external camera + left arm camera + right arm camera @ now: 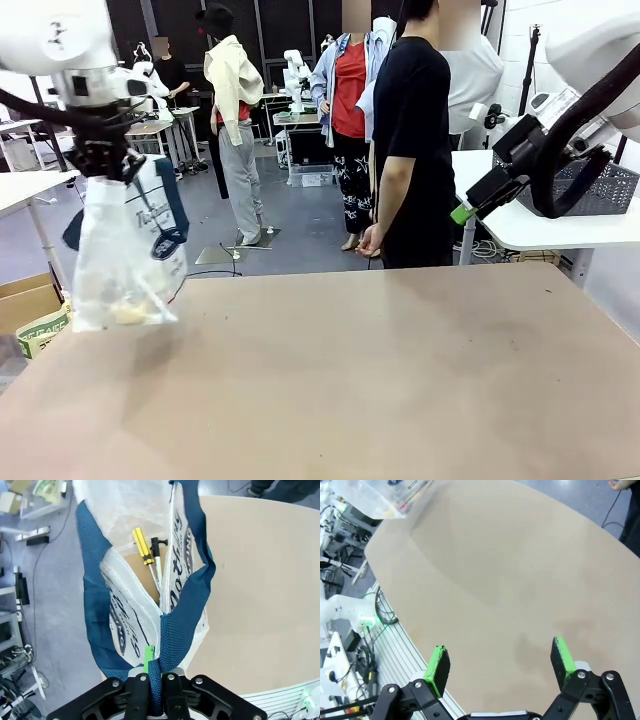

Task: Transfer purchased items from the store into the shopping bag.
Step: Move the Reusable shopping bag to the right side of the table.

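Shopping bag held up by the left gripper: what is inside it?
Inside the shopping bag, a yellow-handled tool, a black-tipped white stick and a brown cardboard piece show. The bag's printed walls cover whatever lies deeper.

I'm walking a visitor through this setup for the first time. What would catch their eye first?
The bag hanging over the table's left edge, its blue handles pinched in the left gripper, with a yellow-handled tool showing inside. Next, the right gripper, jaws wide open above the bare table, and a person standing at the far side.
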Robot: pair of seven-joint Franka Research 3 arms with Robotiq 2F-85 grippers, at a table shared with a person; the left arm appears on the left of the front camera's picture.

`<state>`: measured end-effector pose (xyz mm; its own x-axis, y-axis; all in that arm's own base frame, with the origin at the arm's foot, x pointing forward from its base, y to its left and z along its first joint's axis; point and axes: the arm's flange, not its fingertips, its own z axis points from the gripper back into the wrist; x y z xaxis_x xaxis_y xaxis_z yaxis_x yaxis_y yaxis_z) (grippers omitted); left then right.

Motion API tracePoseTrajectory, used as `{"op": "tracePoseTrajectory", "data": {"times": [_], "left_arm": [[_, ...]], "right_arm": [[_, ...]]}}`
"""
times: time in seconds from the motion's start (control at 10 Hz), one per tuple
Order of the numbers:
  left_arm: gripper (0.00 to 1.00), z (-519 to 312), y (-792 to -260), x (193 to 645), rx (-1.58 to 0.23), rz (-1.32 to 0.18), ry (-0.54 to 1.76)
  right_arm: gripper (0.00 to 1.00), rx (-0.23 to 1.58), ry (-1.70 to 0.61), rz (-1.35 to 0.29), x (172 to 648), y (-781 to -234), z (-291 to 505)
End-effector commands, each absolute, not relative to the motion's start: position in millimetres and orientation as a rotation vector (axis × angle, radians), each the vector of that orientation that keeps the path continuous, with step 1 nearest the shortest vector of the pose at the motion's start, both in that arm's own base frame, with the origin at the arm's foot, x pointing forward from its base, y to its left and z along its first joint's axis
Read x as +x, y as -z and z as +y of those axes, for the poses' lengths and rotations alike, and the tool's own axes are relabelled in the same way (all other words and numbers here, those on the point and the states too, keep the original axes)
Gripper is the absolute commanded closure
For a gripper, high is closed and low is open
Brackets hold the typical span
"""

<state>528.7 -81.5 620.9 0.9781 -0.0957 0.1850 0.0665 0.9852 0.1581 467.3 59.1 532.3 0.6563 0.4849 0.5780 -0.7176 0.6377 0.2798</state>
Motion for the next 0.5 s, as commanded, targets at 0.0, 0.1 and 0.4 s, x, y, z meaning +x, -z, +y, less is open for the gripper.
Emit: {"op": "tracePoseTrajectory", "data": {"times": [0.0, 0.1, 0.4], "left_arm": [[1.00, -52, -609, 492, 0.104, -0.282, 0.103], [1.00, -36, -600, 481, 0.111, -0.292, 0.083], [1.00, 6, -575, 464, 0.077, -0.301, 0.092]], "right_arm": [[0.00, 0.532, -0.716, -0.489, 469, -533, 61], [0.00, 0.532, -0.716, -0.489, 469, -533, 61], [0.00, 0.532, -0.716, -0.489, 469, -533, 61]]}}
